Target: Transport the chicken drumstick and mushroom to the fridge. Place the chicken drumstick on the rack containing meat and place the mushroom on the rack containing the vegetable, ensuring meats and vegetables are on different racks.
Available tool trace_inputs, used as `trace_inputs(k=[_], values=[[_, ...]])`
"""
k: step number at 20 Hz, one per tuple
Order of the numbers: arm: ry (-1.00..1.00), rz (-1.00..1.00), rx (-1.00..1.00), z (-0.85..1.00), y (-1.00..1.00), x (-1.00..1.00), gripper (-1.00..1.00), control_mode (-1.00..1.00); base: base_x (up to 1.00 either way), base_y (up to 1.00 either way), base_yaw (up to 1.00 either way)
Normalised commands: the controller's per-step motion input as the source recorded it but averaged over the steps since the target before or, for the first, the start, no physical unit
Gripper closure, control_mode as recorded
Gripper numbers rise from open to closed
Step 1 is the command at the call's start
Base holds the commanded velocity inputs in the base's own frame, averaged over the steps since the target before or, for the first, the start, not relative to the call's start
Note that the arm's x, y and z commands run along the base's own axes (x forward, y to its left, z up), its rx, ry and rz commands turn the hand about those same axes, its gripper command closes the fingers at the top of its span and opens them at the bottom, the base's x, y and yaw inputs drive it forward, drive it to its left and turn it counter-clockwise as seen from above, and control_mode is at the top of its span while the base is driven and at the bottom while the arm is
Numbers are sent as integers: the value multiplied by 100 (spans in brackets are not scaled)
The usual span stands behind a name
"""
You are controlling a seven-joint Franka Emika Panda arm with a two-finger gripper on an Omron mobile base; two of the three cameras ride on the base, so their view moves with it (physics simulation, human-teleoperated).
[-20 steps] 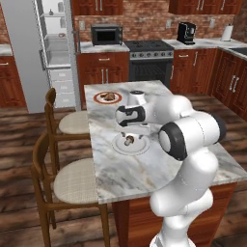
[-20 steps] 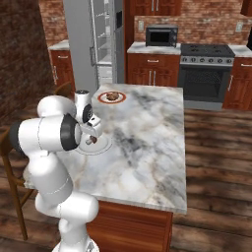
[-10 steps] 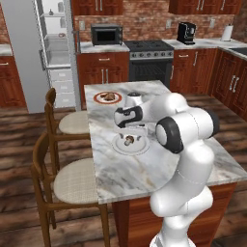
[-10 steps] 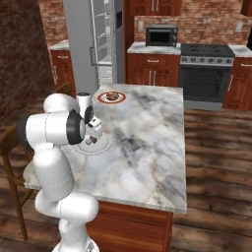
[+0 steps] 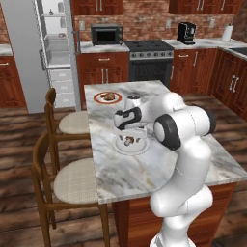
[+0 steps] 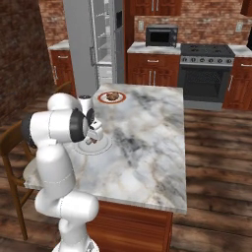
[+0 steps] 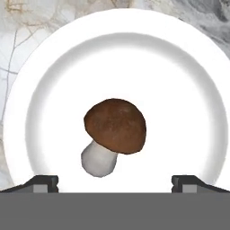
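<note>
A brown-capped mushroom (image 7: 114, 128) with a white stalk lies on its side in the middle of a white plate (image 7: 45, 90). My gripper (image 7: 115, 185) hangs open straight above it, one dark fingertip (image 7: 42, 183) at each side and nothing between them. From the base, the gripper (image 5: 127, 131) hovers just over the mushroom (image 5: 129, 141) on the plate (image 5: 144, 148) at the island's left side. The golden-brown chicken drumstick (image 5: 112, 97) rests on a red-rimmed plate (image 5: 99, 98) farther back. The fridge (image 5: 53, 43) stands open at the back left, glass racks showing.
Two wooden stools (image 5: 72, 123) stand along the island's left edge. A microwave (image 5: 106, 34), a stove (image 5: 149, 48) and a coffee machine (image 5: 185, 33) line the back counter. Bare marble lies to the right of the white plate (image 6: 103, 146).
The hand has sunk slightly toward the white plate and the elbow has shifted a little. Mushroom and drumstick lie where they were.
</note>
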Motion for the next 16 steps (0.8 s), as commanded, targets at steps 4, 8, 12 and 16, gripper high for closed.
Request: trace_inputs(k=[4,8,12,16], values=[[0,0,0,-22,1,22,-100,-100,0,0,0],[0,0,0,-26,1,18,-100,-100,0,0,0],[0,0,0,-15,0,2,-100,-100,0,0,0],[0,0,0,-14,0,0,100,-100,0,0,0]])
